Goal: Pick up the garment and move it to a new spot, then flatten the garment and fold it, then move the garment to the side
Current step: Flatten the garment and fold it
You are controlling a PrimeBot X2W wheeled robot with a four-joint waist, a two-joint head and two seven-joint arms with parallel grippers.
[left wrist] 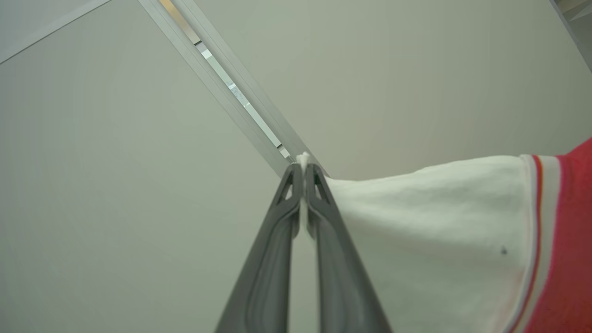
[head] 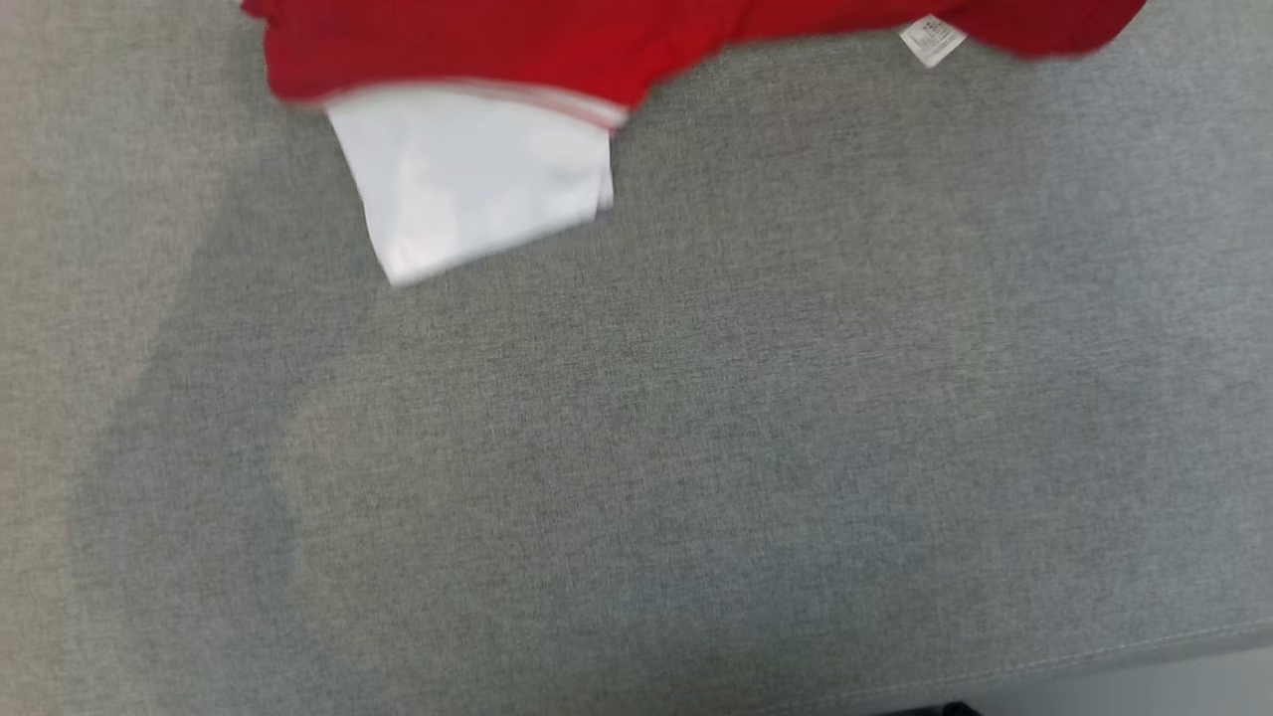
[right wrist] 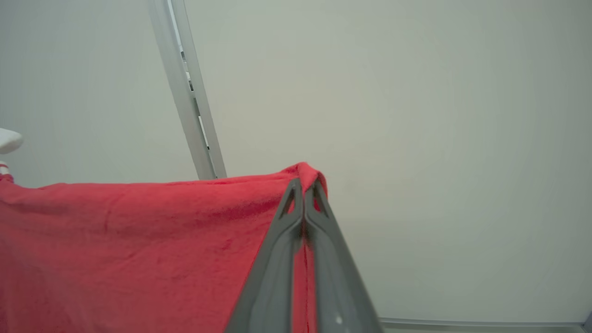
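Hanging across the top edge of the head view, the garment [head: 477, 45] is red with a white sleeve [head: 477, 179] and a thin striped band where the two colours meet. It is blurred there, so I cannot tell whether the sleeve touches the surface below or hangs just above it. A small white label [head: 931, 41] sticks out from the lower red edge, toward the robot's right.

Under the garment lies the counter [head: 696, 447], covered with grey woven cloth. Soft darker shadows [head: 199, 418] fall on its left and middle part. At the lower right its near edge shows, and beyond it a paler strip of floor [head: 1193, 686].

In the left wrist view, the left tool [left wrist: 304, 172] has its two dark fingers pressed together on the edge of the white sleeve. A little tuft of white cloth comes out above the tips, and the sleeve spreads away to the right of that view, up to the striped band and the red part.

In the right wrist view, the right tool [right wrist: 304, 187] is clamped on a fold of the red cloth, which stretches to the left of that view.

Behind both tools there are only pale flat panels [left wrist: 92, 185], crossed by a metal rail [left wrist: 222, 78]. The rail is well apart from the cloth.
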